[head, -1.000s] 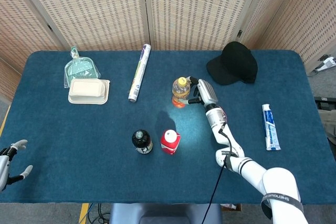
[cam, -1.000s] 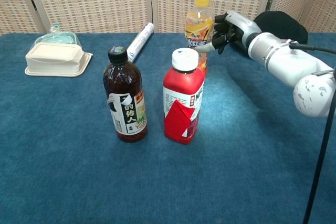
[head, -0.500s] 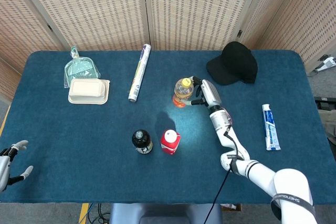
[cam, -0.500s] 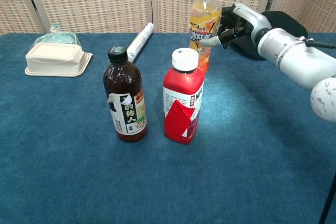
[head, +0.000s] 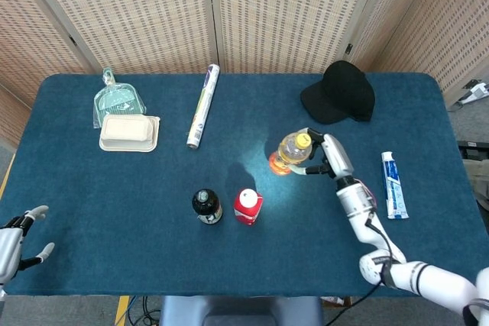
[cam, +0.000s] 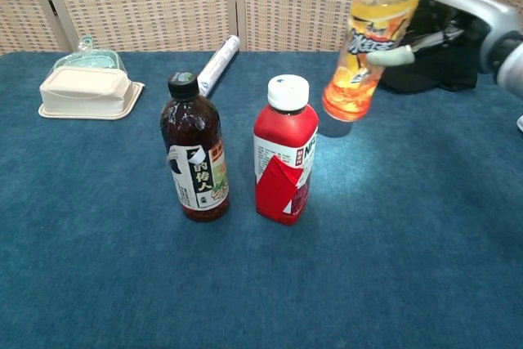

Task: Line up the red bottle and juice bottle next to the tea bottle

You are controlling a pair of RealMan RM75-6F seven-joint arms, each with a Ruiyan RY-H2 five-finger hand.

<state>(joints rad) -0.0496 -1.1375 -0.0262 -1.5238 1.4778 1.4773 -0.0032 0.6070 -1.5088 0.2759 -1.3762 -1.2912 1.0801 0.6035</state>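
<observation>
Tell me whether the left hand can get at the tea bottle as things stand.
Probably yes: the left hand is open and bare blue table lies between it and the tea bottle.

The right hand [head: 330,156] has a silver-grey shell with dark inner parts, and pale fingers [cam: 392,56] (smooth, plastic-looking). Behind it runs a white and grey forearm [head: 353,198] with a banded wrist, a thin black cable [head: 377,234] along it, and a rounded white elbow. The left hand [head: 14,240] is pale grey with dark joints.
</observation>
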